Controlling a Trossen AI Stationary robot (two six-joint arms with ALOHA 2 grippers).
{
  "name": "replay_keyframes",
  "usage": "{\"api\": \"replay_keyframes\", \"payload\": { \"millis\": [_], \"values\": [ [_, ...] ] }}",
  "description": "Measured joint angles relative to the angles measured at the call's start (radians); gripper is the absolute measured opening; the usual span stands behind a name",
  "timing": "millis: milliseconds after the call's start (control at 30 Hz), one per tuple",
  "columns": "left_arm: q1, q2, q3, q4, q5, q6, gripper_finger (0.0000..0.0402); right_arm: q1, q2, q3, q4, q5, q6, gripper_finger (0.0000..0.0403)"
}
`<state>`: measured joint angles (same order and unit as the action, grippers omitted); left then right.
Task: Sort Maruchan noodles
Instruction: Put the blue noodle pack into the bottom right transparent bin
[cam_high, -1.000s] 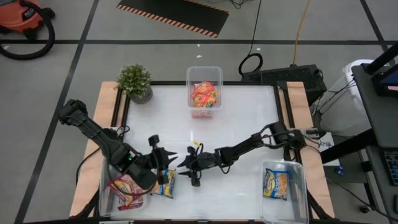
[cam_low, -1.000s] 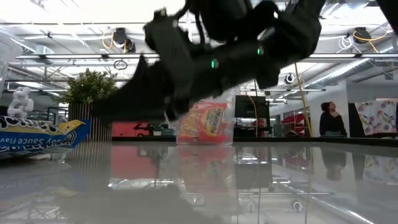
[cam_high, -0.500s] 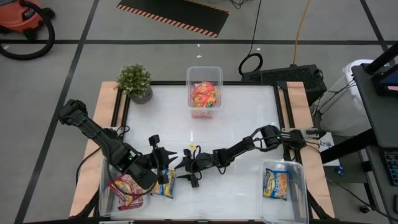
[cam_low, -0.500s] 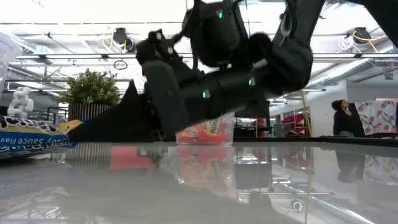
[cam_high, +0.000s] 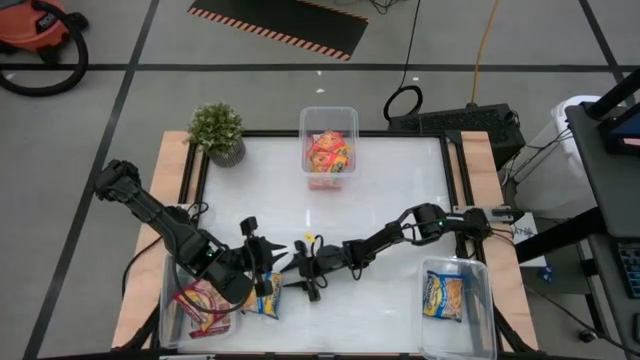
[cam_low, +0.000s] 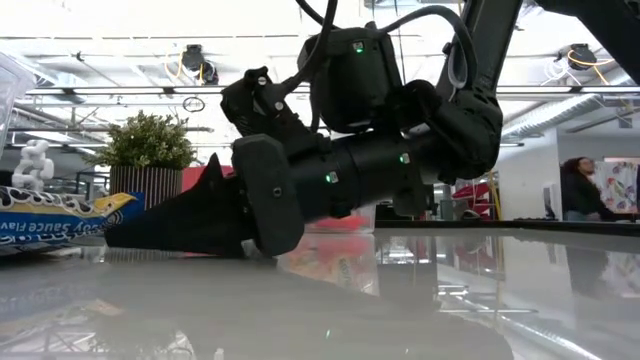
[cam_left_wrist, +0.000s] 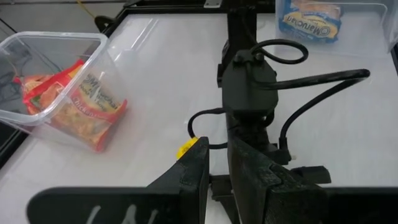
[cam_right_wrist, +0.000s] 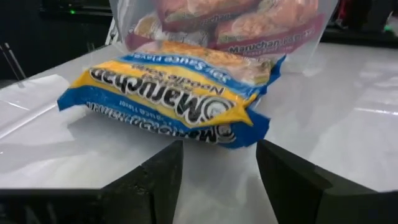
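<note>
A yellow-blue Maruchan noodles packet (cam_right_wrist: 168, 102) lies flat on the white table, close in front of the near-left clear bin (cam_high: 178, 280); it also shows in the high view (cam_high: 267, 298) and the low view (cam_low: 55, 215). My right gripper (cam_right_wrist: 217, 180) is low over the table, nearly level and open. Its fingers stand just short of the packet's long side and point toward the table's left edge (cam_high: 288, 272). My left gripper (cam_left_wrist: 217, 180) hangs higher, above the packet (cam_high: 260, 266), shut with nothing between its fingers.
The near-left bin holds red packets (cam_high: 205, 305). A far-middle bin (cam_high: 328, 115) holds red-orange packets, and a near-right bin (cam_high: 480, 300) holds a yellow-blue one (cam_high: 443, 296). A potted plant (cam_high: 217, 132) stands at the far left corner. The middle of the table is bare.
My right gripper has sunk almost onto the table and tipped closer to level. It has also crept toward the table's left edge and the yellow-blue packet. The packet has not moved.
</note>
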<state>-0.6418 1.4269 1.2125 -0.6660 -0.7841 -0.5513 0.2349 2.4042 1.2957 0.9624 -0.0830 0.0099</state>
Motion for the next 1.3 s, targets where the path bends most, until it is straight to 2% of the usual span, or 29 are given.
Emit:
{"api": "replay_keyframes", "payload": {
  "millis": [267,467,633,767,1000,1133,1300],
  "values": [
    [0.0,0.0,0.0,0.008,0.0,0.014,0.0065,-0.007,0.0,0.0,0.023,-0.006,-0.038,0.0196],
    [0.0,0.0,0.0,0.055,0.002,-0.018,0.0065,-0.011,0.0,0.009,0.063,-0.096,-0.049,0.0196],
    [0.0,0.0,0.0,0.075,0.002,-0.007,0.0065,-0.011,0.0,0.038,0.008,-0.105,-0.049,0.019],
    [0.0,0.0,0.0,0.074,0.002,-0.007,0.0065,-0.012,0.0,0.043,-0.019,-0.105,-0.05,0.0146],
    [0.0,0.0,0.0,0.067,0.001,-0.004,0.0065,-0.013,-0.007,0.043,-0.041,-0.105,-0.052,0.0018],
    [0.0,0.0,0.0,0.061,0.001,-0.003,0.0065,-0.013,-0.056,0.043,-0.107,-0.105,-0.072,0.0011],
    [-0.005,0.0,0.0,0.06,0.001,-0.007,0.0065,-0.013,-0.191,0.043,-0.365,-0.097,-0.181,0.0002]
  ]
}}
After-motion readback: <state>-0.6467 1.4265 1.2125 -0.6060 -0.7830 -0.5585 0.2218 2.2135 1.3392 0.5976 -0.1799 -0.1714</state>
